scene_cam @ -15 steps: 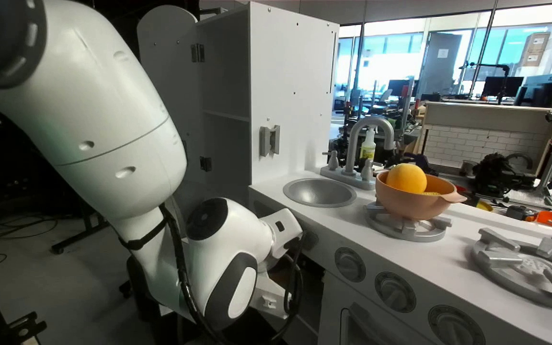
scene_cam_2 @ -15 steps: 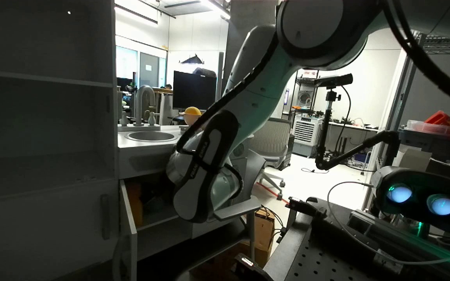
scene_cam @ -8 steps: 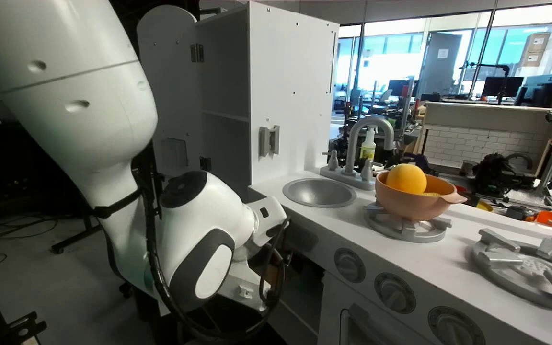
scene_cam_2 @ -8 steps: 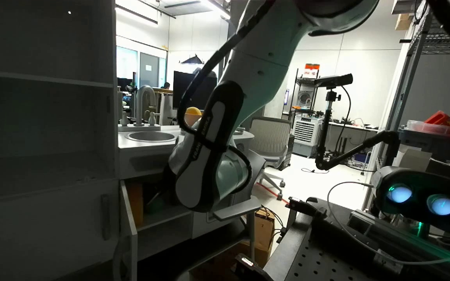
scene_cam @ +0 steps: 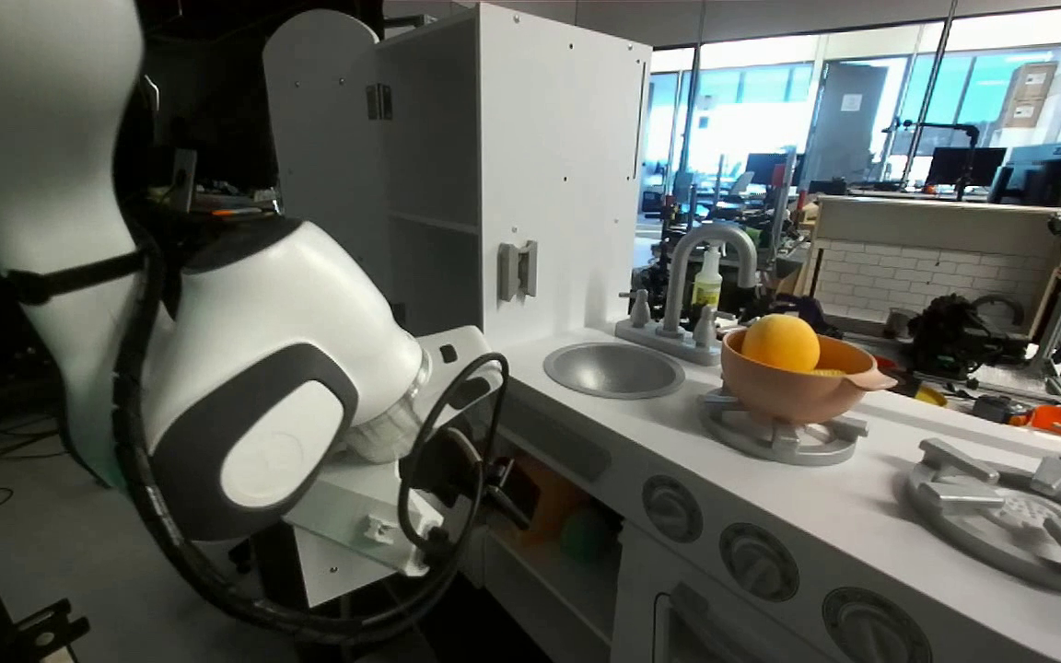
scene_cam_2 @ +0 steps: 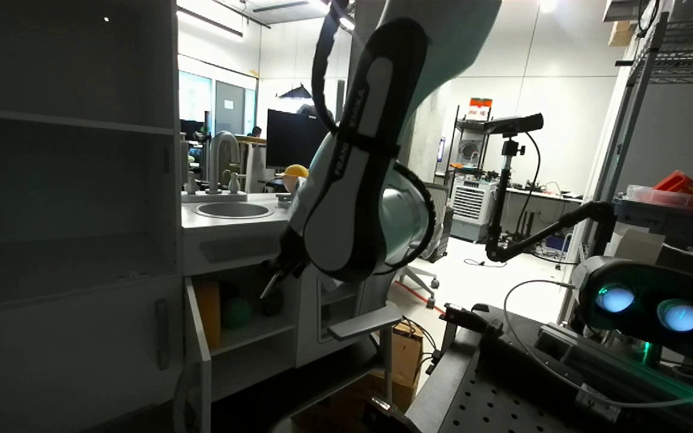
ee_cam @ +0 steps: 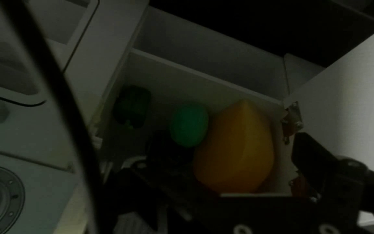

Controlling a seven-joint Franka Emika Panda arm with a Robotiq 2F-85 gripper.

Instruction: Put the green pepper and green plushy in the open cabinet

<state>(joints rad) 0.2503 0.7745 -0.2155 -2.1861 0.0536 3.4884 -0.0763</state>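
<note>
- The dark-green, rounded, plastic-looking pepper (ee_cam: pixel 132 106) lies inside the white, boxy, open cabinet (ee_cam: pixel 174 76); it is probably light, stiff and slippery, best pinched across its flanks.
- Also inside, right of it in the wrist view, lies the teal, rounded, soft-looking plushy (ee_cam: pixel 189 123), beside a large orange-yellow, faceted block (ee_cam: pixel 239 139); likely light and yielding, so squeeze its middle gently if it needs shifting.
- The black claw (ee_cam: pixel 230 151) stands spread, grasping nothing, near the cabinet.

White arm (scene_cam: pixel 309 304), black cable (scene_cam: pixel 128 414)
</note>
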